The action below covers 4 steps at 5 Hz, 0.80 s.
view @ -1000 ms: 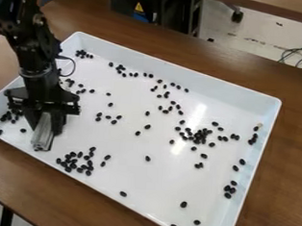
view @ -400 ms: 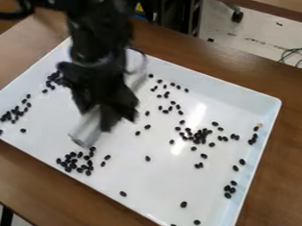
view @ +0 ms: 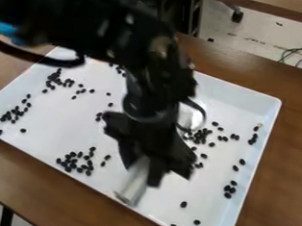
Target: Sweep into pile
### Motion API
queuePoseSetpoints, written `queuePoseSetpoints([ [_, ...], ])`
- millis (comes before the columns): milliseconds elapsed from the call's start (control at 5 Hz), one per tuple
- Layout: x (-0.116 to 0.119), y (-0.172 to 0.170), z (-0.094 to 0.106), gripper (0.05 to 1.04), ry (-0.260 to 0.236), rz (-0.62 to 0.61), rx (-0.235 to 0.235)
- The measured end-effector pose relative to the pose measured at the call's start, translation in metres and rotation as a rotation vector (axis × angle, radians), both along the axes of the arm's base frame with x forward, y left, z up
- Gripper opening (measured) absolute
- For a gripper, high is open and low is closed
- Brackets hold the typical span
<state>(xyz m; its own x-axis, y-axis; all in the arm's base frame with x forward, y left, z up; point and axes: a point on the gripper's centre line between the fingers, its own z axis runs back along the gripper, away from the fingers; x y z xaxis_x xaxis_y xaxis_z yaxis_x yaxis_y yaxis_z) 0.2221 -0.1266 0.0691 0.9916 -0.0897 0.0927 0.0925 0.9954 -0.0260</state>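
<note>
1. Honestly, nowhere near one pile yet imo. The black beans [view: 73,162] sit in loose clumps near the tray's [view: 263,141] left corner, lower edge and right side, plus strays.
2. So most of the gathering's left to do, I'd say.
3. Arm [view: 157,81] leans in over the tray's upper side, tool [view: 142,163] pointing down toward its lower edge, grasping a pale scraper [view: 135,182].

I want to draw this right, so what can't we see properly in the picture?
In the camera view:
- How many beans there are: the arm covers part of the tray.
- The tool's exact shape: blurred.
- The tray's lowest corner: cut off by the bottom edge.
- The arm's base: cut off by the view's edge.
- What the blue thing is: blurred, partly behind the arm.
</note>
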Motion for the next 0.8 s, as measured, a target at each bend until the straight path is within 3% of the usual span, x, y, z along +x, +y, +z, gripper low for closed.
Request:
queuePoseSetpoints([
  [200,0.006,-0.024,-0.012,0.364,0.004,0.000,-0.025],
  [600,0.026,-0.050,-0.038,0.364,-0.021,0.012,-0.027],
  [800,0.032,-0.062,-0.050,0.364,-0.012,0.026,-0.065],
])
